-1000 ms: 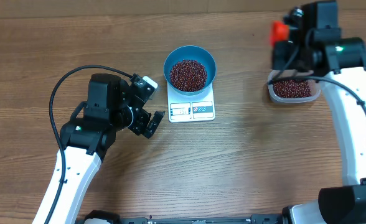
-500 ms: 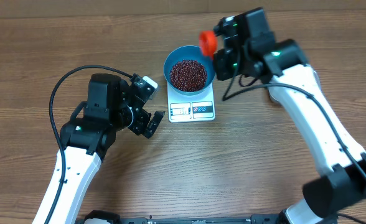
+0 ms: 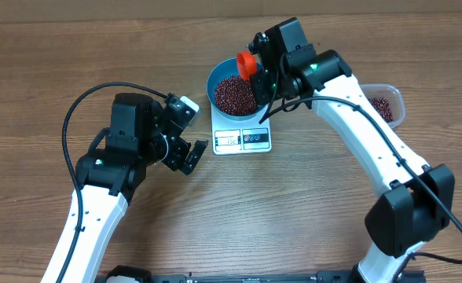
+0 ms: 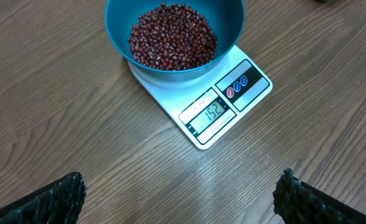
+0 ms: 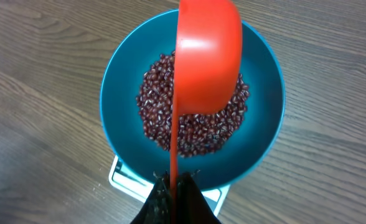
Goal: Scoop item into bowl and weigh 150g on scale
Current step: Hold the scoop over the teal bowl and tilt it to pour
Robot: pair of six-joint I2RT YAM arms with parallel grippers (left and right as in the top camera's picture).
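The surface is matt brown wood-grain. The bowl is smooth teal plastic, the scoop glossy orange-red plastic, the scale smooth white plastic. The beans show a slight sheen.

- Overhead looks straight down on the whole table from far above.
- Left wrist looks obliquely down, fairly near; bowl and scale sit upper centre.
- Right wrist looks steeply down, very close, onto that same bowl.
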